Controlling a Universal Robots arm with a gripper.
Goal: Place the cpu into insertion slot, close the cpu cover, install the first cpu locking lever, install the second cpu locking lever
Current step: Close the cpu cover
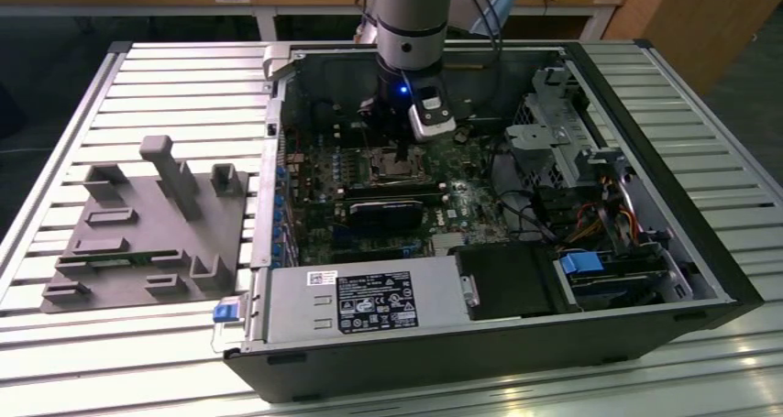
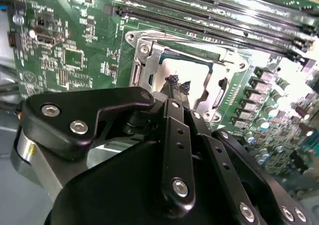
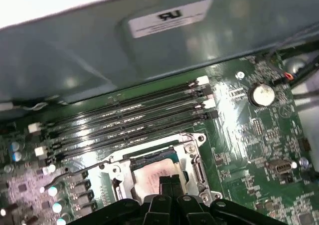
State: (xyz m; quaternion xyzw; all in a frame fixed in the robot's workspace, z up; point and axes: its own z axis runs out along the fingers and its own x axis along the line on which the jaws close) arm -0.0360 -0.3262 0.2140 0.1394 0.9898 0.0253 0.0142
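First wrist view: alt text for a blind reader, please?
A black claw, tips together, hangs right at the silvery cpu in its metal-rimmed insertion slot on a green board. Long black memory slots run beside it, with a grey case wall beyond.

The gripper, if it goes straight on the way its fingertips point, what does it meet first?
Most likely the cpu, its metal top framed by the cpu cover. The gripper, tips closed, points straight at it in both wrist views; how much gap there is between them is unclear.
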